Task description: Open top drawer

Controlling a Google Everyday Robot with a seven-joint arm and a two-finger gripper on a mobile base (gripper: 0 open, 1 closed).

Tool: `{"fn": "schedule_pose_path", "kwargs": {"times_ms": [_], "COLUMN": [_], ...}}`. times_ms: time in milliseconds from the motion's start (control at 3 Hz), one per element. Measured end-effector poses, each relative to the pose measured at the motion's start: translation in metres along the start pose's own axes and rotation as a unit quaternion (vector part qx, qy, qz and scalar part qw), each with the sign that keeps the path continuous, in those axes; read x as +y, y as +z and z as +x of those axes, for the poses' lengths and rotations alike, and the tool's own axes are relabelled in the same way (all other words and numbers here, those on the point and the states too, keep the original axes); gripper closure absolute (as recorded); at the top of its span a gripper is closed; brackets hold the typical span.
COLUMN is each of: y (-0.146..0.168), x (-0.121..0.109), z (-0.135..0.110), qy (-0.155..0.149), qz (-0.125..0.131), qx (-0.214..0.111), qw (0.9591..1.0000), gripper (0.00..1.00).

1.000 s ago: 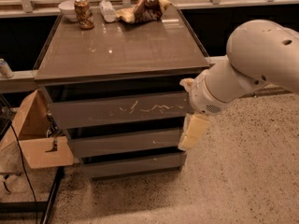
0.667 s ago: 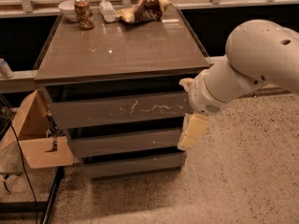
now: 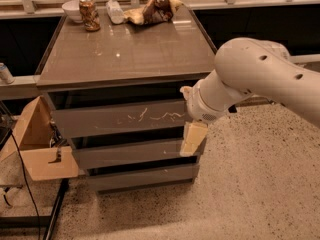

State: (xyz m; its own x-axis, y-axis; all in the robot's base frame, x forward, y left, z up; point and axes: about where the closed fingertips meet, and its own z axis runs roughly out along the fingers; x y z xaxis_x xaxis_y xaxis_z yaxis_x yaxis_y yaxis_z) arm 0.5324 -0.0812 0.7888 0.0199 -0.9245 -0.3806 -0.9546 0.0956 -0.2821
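top drawer (image 3: pixel 120 118) looks shut, scratched face just under the tabletop (image 3: pixel 125 54). gripper (image 3: pixel 191 134) parked at its right end, touching or just beside it; fully open, not holding anything. probably best to hook behind that edge, then pull straight out, slow and level, no twisting.

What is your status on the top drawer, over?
Gripper at right end of drawer face. How far open: fully. Cardboard box beside cabinet, off the drawer's path.
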Motion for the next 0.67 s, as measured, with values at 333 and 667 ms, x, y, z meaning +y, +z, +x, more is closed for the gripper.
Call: {"fn": "schedule_pose_path", "kwargs": {"times_ms": [333,667], "y": [0.028,0.053], "x": [-0.016,-0.031], "z": [-0.002,-0.002], "qy": [-0.019,-0.034], "qz": [0.004,0.01], "qx": [0.015,0.031], "qw": [0.9997,0.9989], "gripper": [0.0,0.0]}}
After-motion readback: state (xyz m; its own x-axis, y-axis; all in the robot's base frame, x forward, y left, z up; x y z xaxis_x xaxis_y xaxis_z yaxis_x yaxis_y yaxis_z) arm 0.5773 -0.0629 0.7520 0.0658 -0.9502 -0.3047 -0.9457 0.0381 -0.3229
